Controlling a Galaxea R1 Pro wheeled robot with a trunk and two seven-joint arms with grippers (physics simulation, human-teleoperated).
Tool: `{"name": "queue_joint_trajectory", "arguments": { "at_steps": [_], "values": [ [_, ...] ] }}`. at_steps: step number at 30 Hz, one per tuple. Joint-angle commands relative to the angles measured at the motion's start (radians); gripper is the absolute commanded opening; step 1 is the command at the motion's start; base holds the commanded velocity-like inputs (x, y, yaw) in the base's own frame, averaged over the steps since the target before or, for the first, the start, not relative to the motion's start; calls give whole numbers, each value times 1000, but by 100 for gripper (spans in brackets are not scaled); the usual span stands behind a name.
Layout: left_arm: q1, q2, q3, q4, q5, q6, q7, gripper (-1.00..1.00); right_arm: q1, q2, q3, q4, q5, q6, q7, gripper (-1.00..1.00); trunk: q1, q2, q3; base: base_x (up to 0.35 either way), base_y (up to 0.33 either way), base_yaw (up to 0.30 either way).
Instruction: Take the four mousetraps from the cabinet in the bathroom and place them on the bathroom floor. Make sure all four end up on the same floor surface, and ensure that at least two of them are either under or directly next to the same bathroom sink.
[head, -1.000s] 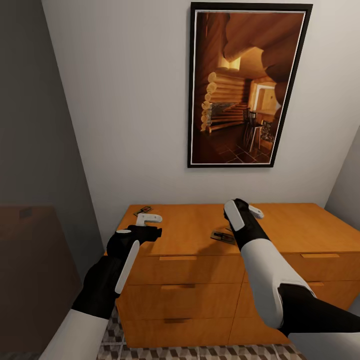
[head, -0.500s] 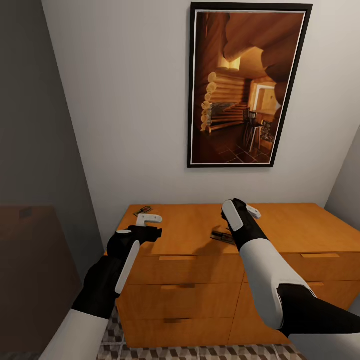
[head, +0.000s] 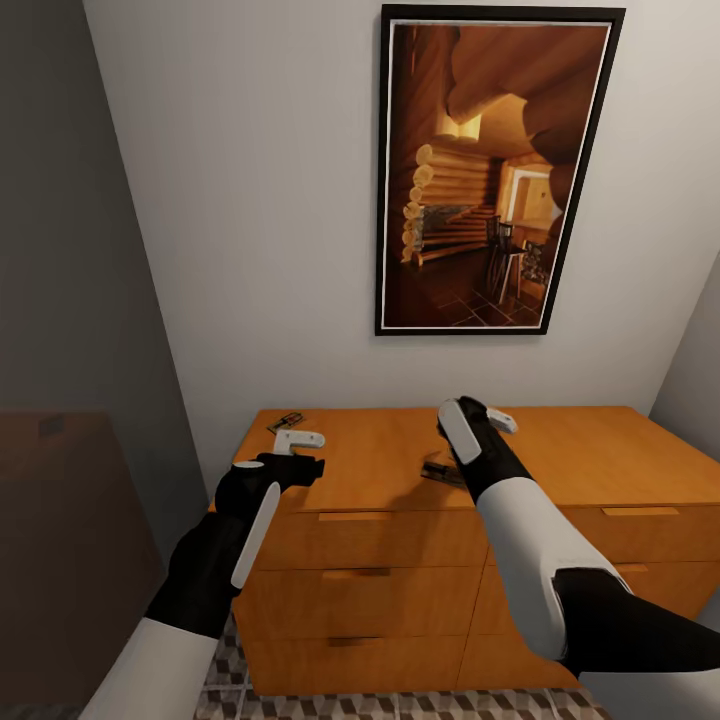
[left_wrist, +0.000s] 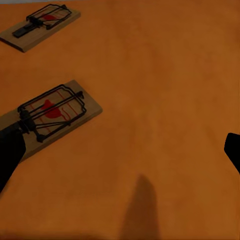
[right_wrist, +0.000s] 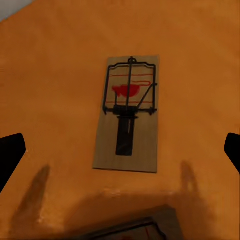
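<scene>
Right wrist view: right claw (right_wrist: 120, 150) hovering wide open, empty, over mousetrap (right_wrist: 129, 112) on cabinet (right_wrist: 55, 65); centring before descending advisable; left claw (left_wrist: 120, 150) likewise open.

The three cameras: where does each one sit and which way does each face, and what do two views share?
Head view: on the robot's head, facing forward and down at the cabinet against the wall; both arms, the left gripper and the right gripper show.
Left wrist view: near the left gripper, facing down at the cabinet top with two mousetraps; dark fingertips at the edges.
Right wrist view: near the right gripper, facing down at a mousetrap; dark fingertips show.
Shared: the orange cabinet top.
</scene>
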Motion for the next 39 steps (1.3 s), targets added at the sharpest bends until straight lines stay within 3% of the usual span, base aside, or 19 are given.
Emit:
{"name": "queue_joint_trajectory", "arguments": {
  "at_steps": [1, 5, 11, 26, 39],
  "values": [
    [-1, 0, -1, -1, 9, 4, 9, 100, -1, 1, 16, -2, -3, 5, -4, 100, 0, -1, -1, 0, 0, 0],
    [-1, 0, -1, 0, 8, 4, 9, 100, -1, 1, 73, -1, -7, 2, -4, 100, 0, -1, -1, 0, 0, 0],
    [-1, 0, -1, 0, 7, 4, 9, 100, -2, 1, 109, -1, -46, 0, -4, 100, 0, -1, -1, 0, 0, 0],
    [-1, 0, -1, 2, 8, 4, 9, 100, -9, 1, 122, 7, -67, -2, -4, 100, 0, -1, -1, 0, 0, 0],
    [0, 0, -1, 3, 9, 4, 9, 100, -57, 1, 121, 84, -69, -3, 4, 100, 0, -1, -1, 0, 0, 0]
  ]
}}
